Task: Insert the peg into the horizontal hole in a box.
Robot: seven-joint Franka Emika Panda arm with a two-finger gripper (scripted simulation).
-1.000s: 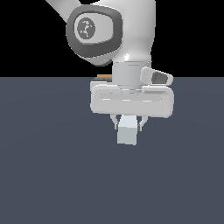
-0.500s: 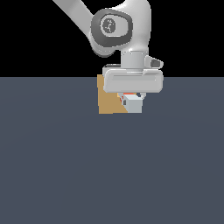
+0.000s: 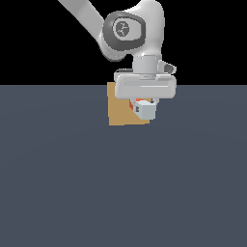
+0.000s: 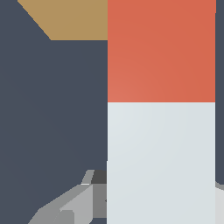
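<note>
My gripper (image 3: 144, 107) is shut on the peg (image 3: 145, 109), a square bar seen end-on in the exterior view, pale grey-white toward the camera with its red-orange end toward the box. The tan box (image 3: 120, 111) stands right behind the peg, partly covered by my hand. In the wrist view the peg (image 4: 161, 162) fills much of the picture, its red-orange end (image 4: 161, 50) reaching toward a corner of the box (image 4: 70, 19). The hole is hidden behind the peg and my hand. A finger (image 4: 70, 205) shows on each side of the peg.
The dark blue-grey table (image 3: 120, 193) spreads across the exterior view. The white arm (image 3: 130, 34) rises above the box toward the exterior view's left.
My gripper has carried the peg away from the camera and up in the picture, toward the box. The box has come into view behind my hand.
</note>
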